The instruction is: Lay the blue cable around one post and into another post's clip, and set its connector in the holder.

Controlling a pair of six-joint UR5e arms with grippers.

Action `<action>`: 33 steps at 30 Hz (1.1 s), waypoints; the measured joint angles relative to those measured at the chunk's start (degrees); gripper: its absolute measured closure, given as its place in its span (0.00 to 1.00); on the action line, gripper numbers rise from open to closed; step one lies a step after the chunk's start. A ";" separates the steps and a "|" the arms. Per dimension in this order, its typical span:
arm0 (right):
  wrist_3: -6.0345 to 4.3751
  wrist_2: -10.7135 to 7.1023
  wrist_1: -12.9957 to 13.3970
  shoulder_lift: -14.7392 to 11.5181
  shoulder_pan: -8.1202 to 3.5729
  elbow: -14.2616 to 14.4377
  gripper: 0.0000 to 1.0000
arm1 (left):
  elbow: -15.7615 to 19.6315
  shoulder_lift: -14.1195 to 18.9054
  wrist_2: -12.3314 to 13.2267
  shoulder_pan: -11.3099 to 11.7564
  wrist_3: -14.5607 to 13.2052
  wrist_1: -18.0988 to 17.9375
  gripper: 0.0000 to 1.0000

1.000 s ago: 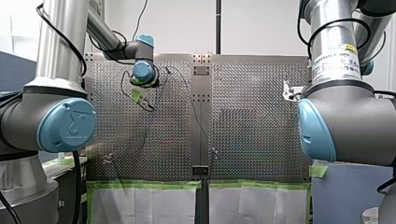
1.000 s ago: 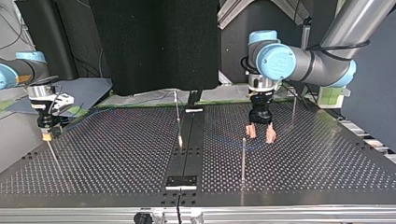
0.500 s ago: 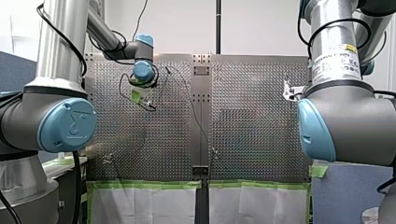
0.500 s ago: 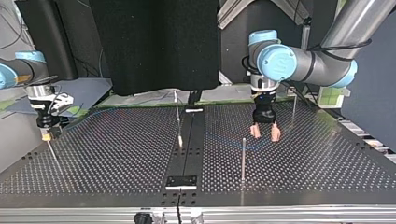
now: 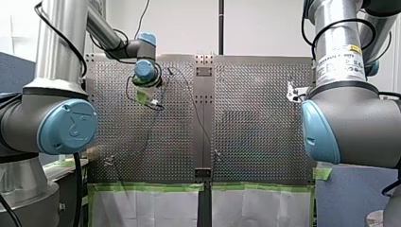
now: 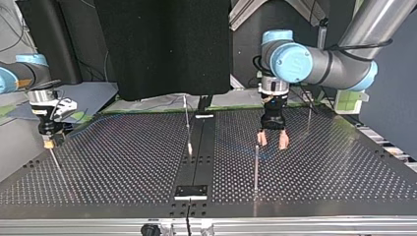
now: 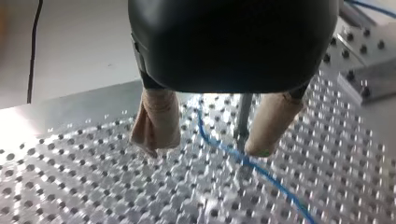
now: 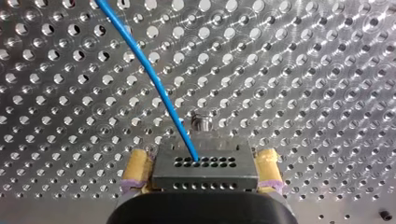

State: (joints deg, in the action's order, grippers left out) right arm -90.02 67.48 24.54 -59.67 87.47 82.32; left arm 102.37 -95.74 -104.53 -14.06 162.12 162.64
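Snugly in right tool (image 8: 201, 169), the connector (image 8: 205, 181)

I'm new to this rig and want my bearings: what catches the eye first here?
My right gripper, at the top view's left, is shut on the grey connector, with the blue cable running out of it over the table. My left gripper, at that view's right, hangs open, its beige pads astride the cable near a thin post.

Perforated metal counter (image 5: 255, 118), two panels joined by a darker centre strip (image 5: 203, 118). Green tape (image 5: 146, 187) along the near edge; white sheets (image 5: 142, 208) hanging below it. Black pole (image 5: 221, 26) upright at the far side, centre.
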 joint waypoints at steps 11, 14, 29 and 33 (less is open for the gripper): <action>0.00 0.00 -0.01 0.02 0.10 -0.01 0.08 | 0.00 0.87 3.91 -0.85 5.69 0.60 0.00; 0.00 0.02 -0.02 0.01 0.15 -0.01 0.08 | 0.00 1.21 3.66 -1.14 7.28 1.73 0.00; 0.00 0.03 -0.10 0.02 0.20 -0.01 0.08 | 0.00 5.30 0.55 -2.62 6.99 8.16 0.00; -0.05 0.03 -0.10 0.02 0.20 -0.01 0.08 | 0.00 7.21 -1.47 -2.71 4.70 10.45 0.00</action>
State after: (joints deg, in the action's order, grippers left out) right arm -90.07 67.51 24.44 -59.65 87.67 82.31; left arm 102.37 -88.53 -106.00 -16.77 166.81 173.09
